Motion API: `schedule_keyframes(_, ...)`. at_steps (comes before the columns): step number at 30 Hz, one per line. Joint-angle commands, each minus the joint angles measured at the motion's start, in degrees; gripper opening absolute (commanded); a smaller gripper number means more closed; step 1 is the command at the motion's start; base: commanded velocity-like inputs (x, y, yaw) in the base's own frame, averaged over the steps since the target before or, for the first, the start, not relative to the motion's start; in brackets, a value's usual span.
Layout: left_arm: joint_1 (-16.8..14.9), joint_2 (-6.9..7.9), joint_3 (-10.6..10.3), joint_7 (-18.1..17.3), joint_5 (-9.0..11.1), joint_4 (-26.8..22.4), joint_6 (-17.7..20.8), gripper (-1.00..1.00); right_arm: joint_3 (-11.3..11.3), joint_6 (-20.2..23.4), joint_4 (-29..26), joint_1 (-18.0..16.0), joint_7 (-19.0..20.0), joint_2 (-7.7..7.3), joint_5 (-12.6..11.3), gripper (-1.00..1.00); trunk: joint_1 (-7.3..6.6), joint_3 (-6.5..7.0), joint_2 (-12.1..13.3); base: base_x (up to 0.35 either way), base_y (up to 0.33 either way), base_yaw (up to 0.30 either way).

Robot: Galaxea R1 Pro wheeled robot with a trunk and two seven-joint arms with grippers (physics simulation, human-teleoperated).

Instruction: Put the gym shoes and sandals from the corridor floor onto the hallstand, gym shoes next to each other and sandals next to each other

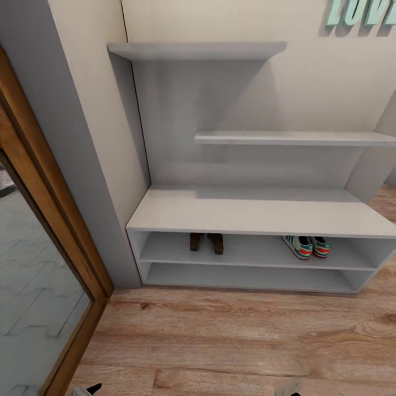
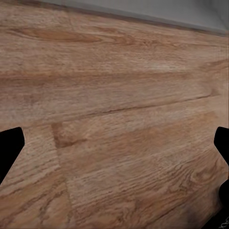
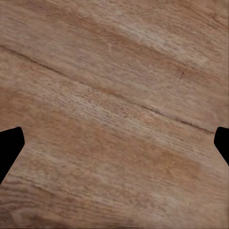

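Brown sandals, pale grey hallstand

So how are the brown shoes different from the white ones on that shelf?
The sandals are dark brown and plain; the gym shoes are white with green stripes and red-orange patches. The sandals sit toward the shelf's left, the gym shoes toward its right. Both pairs stand side by side on the upper low shelf of the shoe rack, off the floor.

Cream wall, wood-framed glass door, teal lettering.
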Motion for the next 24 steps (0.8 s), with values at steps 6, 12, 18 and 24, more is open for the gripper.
schedule_keyframes(6,-0.1,-0.34,0.4,4.4,-0.6,0.1,-0.4,1.0,-0.5,-0.8,0.7,2.9,-0.4,0.53,4.8,1.0,-1.33,1.04,2.4,0.0,0.0,0.0)
schedule_keyframes(12,-0.1,-0.51,0.4,6.9,-0.5,0.2,-0.4,1.0,-0.6,-0.8,0.7,4.9,-0.4,1.1,5.4,1.0,-2.65,2.11,4.8,0.0,0.0,0.0)
schedule_keyframes(18,-0.1,-0.54,0.5,8.4,-0.5,1.4,-0.4,1.0,-0.7,-0.8,0.6,5.3,-0.5,1.21,5.5,1.0,-3.97,3.19,7.2,0.0,0.0,0.0)
schedule_keyframes(24,-0.1,-0.71,0.4,11.4,-0.5,1.8,-0.6,1.0,-0.7,-0.7,0.6,5.3,-0.5,1.22,5.5,1.0,-5.29,4.27,9.6,0.0,0.0,0.0)
